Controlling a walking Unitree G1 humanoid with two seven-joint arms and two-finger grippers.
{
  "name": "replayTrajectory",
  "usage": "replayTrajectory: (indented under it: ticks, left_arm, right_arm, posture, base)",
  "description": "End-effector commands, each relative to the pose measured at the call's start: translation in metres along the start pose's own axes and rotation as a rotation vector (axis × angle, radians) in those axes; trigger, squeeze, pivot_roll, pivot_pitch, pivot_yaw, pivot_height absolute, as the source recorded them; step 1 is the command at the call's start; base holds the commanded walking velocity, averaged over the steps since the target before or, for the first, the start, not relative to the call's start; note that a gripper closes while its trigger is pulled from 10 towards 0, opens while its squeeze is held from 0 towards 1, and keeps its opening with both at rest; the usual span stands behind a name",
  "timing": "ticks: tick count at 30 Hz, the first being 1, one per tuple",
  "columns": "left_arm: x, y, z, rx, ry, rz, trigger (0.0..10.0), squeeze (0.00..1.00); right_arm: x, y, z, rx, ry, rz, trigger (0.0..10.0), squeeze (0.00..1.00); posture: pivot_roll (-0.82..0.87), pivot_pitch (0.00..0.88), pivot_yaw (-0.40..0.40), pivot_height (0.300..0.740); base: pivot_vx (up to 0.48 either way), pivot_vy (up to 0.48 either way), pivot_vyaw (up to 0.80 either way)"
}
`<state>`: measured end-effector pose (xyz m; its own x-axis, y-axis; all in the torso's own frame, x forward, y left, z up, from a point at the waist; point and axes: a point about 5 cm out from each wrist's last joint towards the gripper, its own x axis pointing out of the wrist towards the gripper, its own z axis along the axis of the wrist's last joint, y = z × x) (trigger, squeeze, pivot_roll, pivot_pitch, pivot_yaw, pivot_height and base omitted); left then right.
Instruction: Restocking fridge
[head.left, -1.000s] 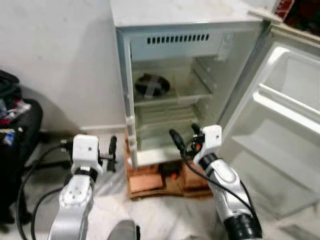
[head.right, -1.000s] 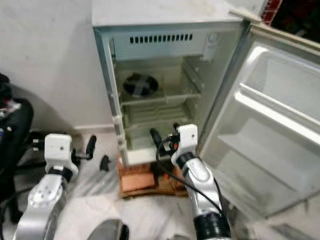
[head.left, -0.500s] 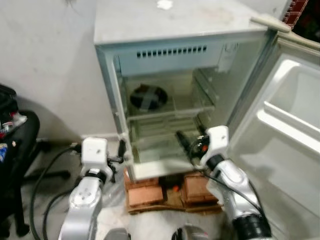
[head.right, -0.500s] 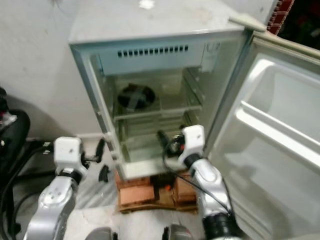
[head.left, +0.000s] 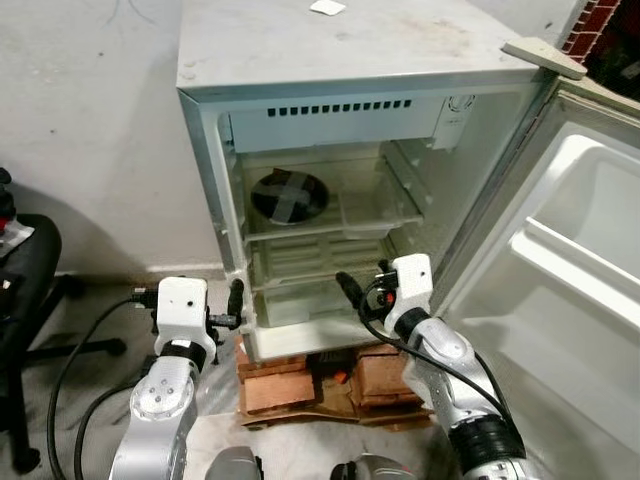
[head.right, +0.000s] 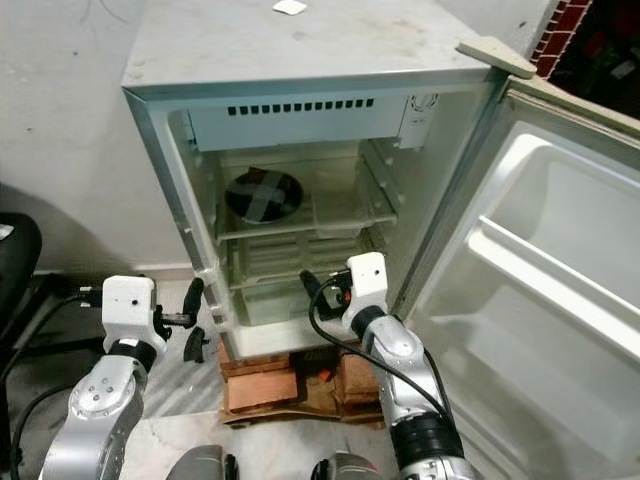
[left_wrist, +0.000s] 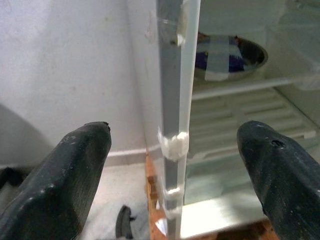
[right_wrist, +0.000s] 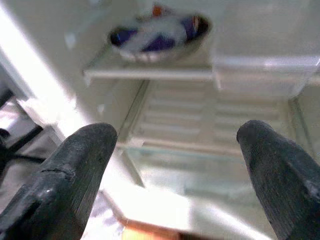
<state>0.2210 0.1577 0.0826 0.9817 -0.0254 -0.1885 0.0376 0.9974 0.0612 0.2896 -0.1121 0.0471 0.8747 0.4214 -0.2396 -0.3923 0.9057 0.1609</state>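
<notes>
You are at the approach step of restocking: the fridge (head.left: 330, 150) stands before you with its door (head.left: 570, 290) swung fully open to the robot's right, and neither end effector carries an item. Judged from this, nothing is yet in hand to load, so the next move calls for fetching stock, or for clearing space on a shelf, before any placement.

The fridge rests on bricks (head.left: 290, 385) set on the floor. Inside, the upper shelf (head.left: 370, 215) holds one dark bowl (head.left: 288, 195) sealed with crossed strips of tape; the lower shelf (head.right: 290, 262) and the door racks appear bare.

Both silver arms are raised forward at the level of the fridge's lowest compartment. The right end effector (head.left: 362, 284) points into the lower opening, just inside the front edge, fingers spread wide and holding nothing. The left end effector (head.right: 194, 318) sits outside the cabinet, just beside the fridge's left front frame (left_wrist: 172, 120), which lies between its widely spread fingers (left_wrist: 65, 180) without contact. Steer the left arm clear of that frame before advancing.
</notes>
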Motion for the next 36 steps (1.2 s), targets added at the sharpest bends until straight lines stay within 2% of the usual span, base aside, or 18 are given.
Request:
replayTrajectory:
  ticks: [1, 2, 6, 14, 20, 24, 25, 27, 29, 33, 36]
  left_arm:
    - [-0.006, -0.001, 0.002, -0.003, 0.011, 0.009, 10.0, 0.00]
    - [-0.006, -0.001, 0.002, -0.003, 0.011, 0.009, 10.0, 0.00]
    - [-0.030, -0.001, -0.004, -0.017, 0.054, 0.041, 10.0, 0.00]
    - [-0.048, 0.001, -0.003, -0.032, 0.080, 0.081, 10.0, 0.00]
    - [-0.063, 0.002, 0.002, -0.043, 0.103, 0.108, 10.0, 0.00]
    - [-0.070, 0.001, 0.001, -0.047, 0.121, 0.116, 10.0, 0.00]
    - [-0.075, 0.000, 0.001, -0.050, 0.134, 0.119, 10.0, 0.00]
    - [-0.076, -0.001, 0.002, -0.050, 0.134, 0.119, 10.0, 0.00]
    - [-0.078, -0.002, 0.003, -0.059, 0.139, 0.125, 10.0, 0.00]
    - [-0.082, -0.004, 0.003, -0.070, 0.152, 0.134, 10.0, 0.00]
    - [-0.087, -0.005, 0.004, -0.078, 0.165, 0.139, 10.0, 0.00]
  right_arm:
    - [0.006, -0.005, 0.000, 0.008, 0.018, -0.032, 10.0, 0.00]
    - [0.006, -0.005, 0.000, 0.008, 0.018, -0.032, 10.0, 0.00]
    - [0.024, -0.005, 0.002, 0.005, 0.069, -0.058, 10.0, 0.00]
    - [0.040, -0.006, 0.016, -0.062, 0.079, -0.060, 10.0, 0.00]
    - [0.057, -0.014, 0.050, -0.141, 0.060, -0.125, 10.0, 0.00]
    - [0.062, -0.014, 0.063, -0.147, 0.043, -0.135, 10.0, 0.00]
    - [0.069, -0.009, 0.081, -0.165, 0.015, -0.105, 10.0, 0.00]
    - [0.071, -0.008, 0.084, -0.175, 0.008, -0.096, 10.0, 0.00]
    - [0.076, -0.002, 0.099, -0.210, -0.016, -0.083, 10.0, 0.00]
    - [0.080, 0.004, 0.114, -0.240, -0.045, -0.084, 10.0, 0.00]
    - [0.084, 0.010, 0.136, -0.270, -0.110, -0.102, 10.0, 0.00]
  posture:
    - [0.14, 0.147, -0.051, 0.740]
    - [0.14, 0.147, -0.051, 0.740]
    - [0.18, 0.207, -0.083, 0.740]
    - [0.22, 0.278, -0.130, 0.740]
    - [0.25, 0.331, -0.151, 0.740]
    - [0.25, 0.347, -0.161, 0.740]
    - [0.26, 0.362, -0.171, 0.740]
    - [0.26, 0.364, -0.173, 0.740]
    - [0.26, 0.382, -0.185, 0.740]
    - [0.26, 0.394, -0.194, 0.740]
    - [0.26, 0.408, -0.202, 0.740]
  base:
    - [0.000, 0.000, 0.00]
    - [0.000, 0.000, 0.00]
    - [0.000, 0.000, 0.00]
    - [0.000, 0.000, 0.00]
    - [0.000, 0.000, 0.00]
    - [0.000, 0.000, 0.00]
    - [0.000, 0.000, 0.00]
    - [0.000, 0.000, 0.00]
    - [0.000, 0.000, 0.00]
    - [0.000, 0.000, 0.00]
    - [0.000, 0.000, 0.00]
